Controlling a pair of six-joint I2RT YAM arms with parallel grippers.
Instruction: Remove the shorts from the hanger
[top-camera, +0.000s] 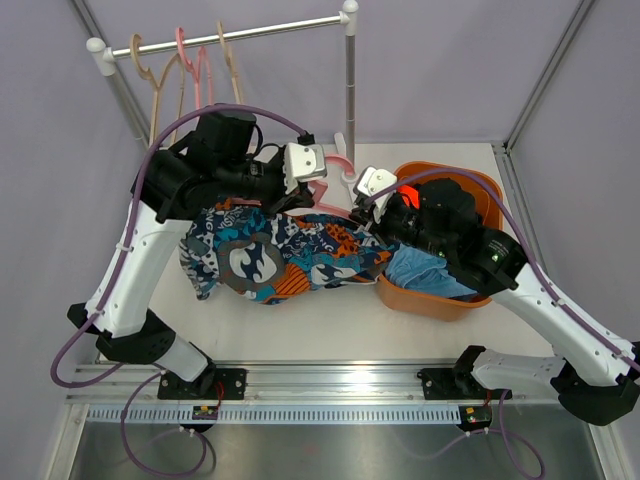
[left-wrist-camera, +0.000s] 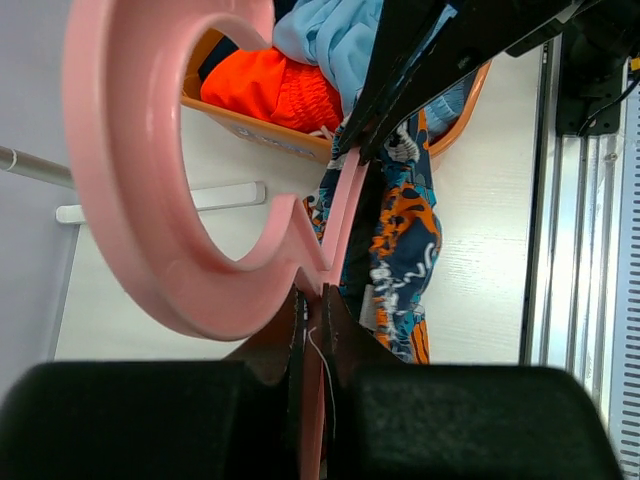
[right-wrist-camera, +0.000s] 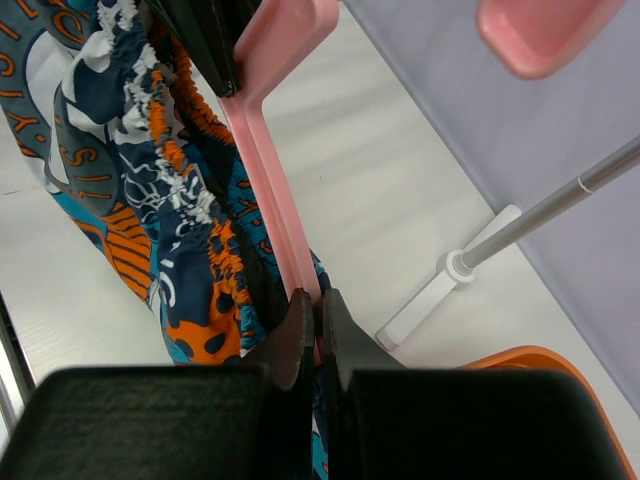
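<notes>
The multicolour print shorts (top-camera: 270, 255) hang above the table (top-camera: 330, 322) at the centre of the top view, the waistband lying against the pink hanger (left-wrist-camera: 130, 200). The hanger is pinched below its hook by the left gripper (left-wrist-camera: 312, 325) and on its bar by the right gripper (right-wrist-camera: 312, 325). The orange-red shorts (left-wrist-camera: 265, 85) and light blue shorts (top-camera: 415, 268) are seen in the orange basket (top-camera: 430, 303) at right
</notes>
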